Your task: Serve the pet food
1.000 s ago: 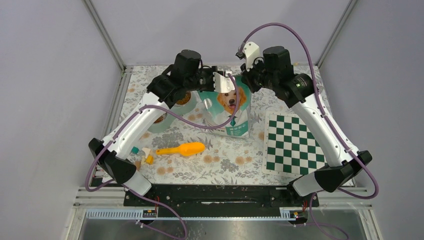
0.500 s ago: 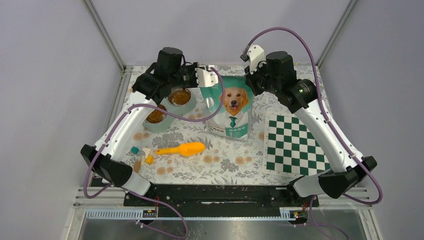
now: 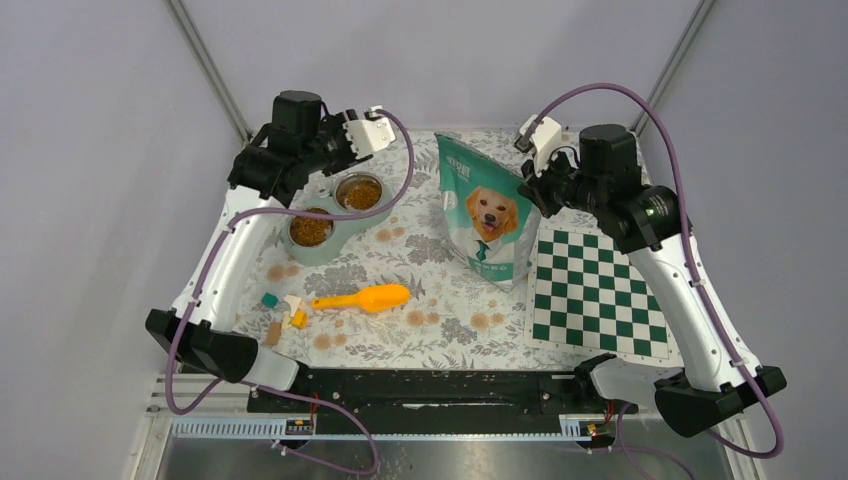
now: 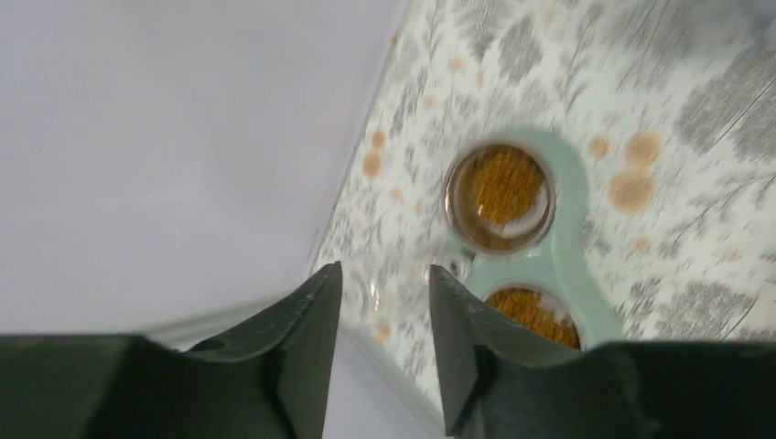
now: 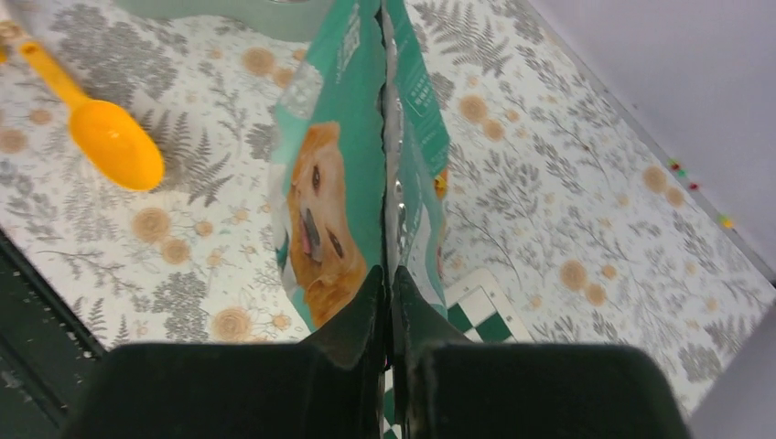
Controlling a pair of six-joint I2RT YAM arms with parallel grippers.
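Brown-orange pet food [image 3: 311, 231] fills both steel cups of the pale green double bowl [image 3: 336, 243] at the back left; the second cup [image 3: 359, 192] shows too. The bowl also shows in the left wrist view [image 4: 567, 265], with kibble [image 4: 501, 186] in it. My left gripper [image 4: 384, 302] is open and empty, held above the table's back left edge near the bowl. My right gripper [image 5: 385, 293] is shut on the top edge of the teal dog-food bag [image 3: 488, 215], which stands tilted between bowl and chessboard. The bag also shows in the right wrist view [image 5: 339, 174].
An orange scoop [image 3: 366, 298] lies on the floral cloth in front of the bowl. Several small coloured blocks [image 3: 284, 312] lie at the front left. A green-white chessboard [image 3: 592, 292] lies at the right. Grey walls stand close behind and beside the table.
My left gripper has let go of the bag and swung left and back over the bowl. My right gripper has carried the bag to the right, towards the chessboard.
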